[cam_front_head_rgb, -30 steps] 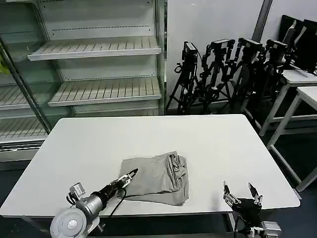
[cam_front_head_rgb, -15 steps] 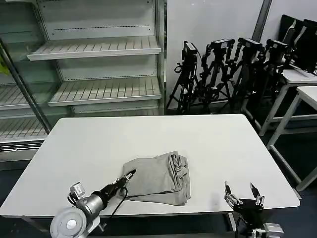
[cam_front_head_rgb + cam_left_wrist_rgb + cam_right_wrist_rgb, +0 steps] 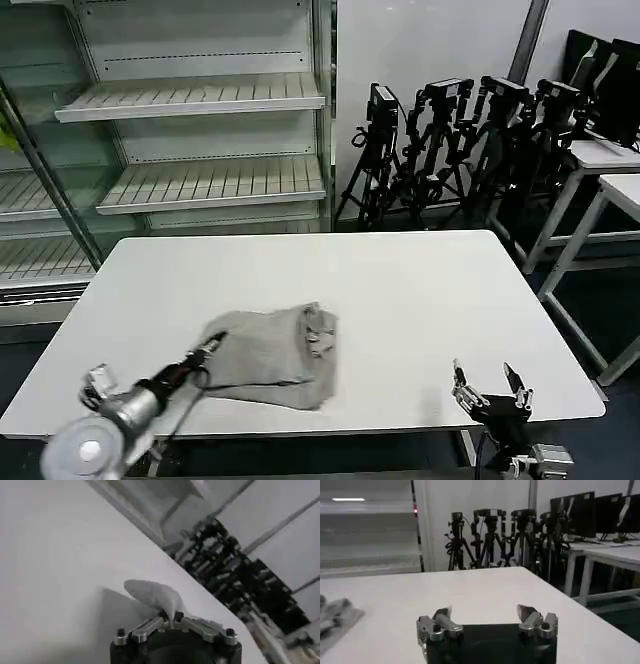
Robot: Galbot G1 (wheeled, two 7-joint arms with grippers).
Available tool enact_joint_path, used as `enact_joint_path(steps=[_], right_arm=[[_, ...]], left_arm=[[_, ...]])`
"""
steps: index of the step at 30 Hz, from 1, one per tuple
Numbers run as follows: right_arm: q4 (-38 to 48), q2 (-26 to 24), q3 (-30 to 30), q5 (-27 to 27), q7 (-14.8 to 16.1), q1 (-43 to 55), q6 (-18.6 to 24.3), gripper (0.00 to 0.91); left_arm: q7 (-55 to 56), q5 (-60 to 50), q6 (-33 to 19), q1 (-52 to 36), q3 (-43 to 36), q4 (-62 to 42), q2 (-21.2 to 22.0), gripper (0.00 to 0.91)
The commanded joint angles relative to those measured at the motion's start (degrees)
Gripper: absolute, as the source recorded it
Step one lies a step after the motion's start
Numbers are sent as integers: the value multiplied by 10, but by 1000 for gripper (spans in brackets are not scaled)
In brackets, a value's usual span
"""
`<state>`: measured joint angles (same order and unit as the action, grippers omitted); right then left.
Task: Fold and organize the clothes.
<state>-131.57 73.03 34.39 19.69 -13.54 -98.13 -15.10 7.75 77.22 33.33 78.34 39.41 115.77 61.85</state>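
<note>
Your left gripper's [image 3: 208, 348] fingers [image 3: 163, 615] are pinched together on the near-left edge of the shirt [image 3: 275, 355], and a tuft of grey cloth pokes up between the tips in the left wrist view [image 3: 156, 596]. The shirt lies bunched and partly folded on the white surface [image 3: 430, 290], toward its front edge and left of its middle, with looser folds heaped at the shirt's far-right corner. Your left arm reaches in from beyond the surface's front-left corner. Your right gripper [image 3: 491, 392] sits well apart from the shirt, at the surface's front-right edge, its fingers [image 3: 442, 618] spread wide with nothing between them. From the right wrist camera the shirt [image 3: 334, 614] shows as a rumpled grey edge at the left of the view.
</note>
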Motion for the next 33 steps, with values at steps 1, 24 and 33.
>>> enact_joint_path(steps=[1, 24, 33], right_arm=[[9, -8, -3, 11, 1, 18, 1, 907], [-18, 5, -6, -26, 2, -5, 5, 907], [-7, 10, -7, -29, 4, -1, 9, 907]], left_arm=[[-96, -99, -1, 53, 269, -16, -135, 40], [-22, -432, -1, -244, -372, -44, 103, 40], [11, -383, -3, -351, -434, -207, 215, 40]])
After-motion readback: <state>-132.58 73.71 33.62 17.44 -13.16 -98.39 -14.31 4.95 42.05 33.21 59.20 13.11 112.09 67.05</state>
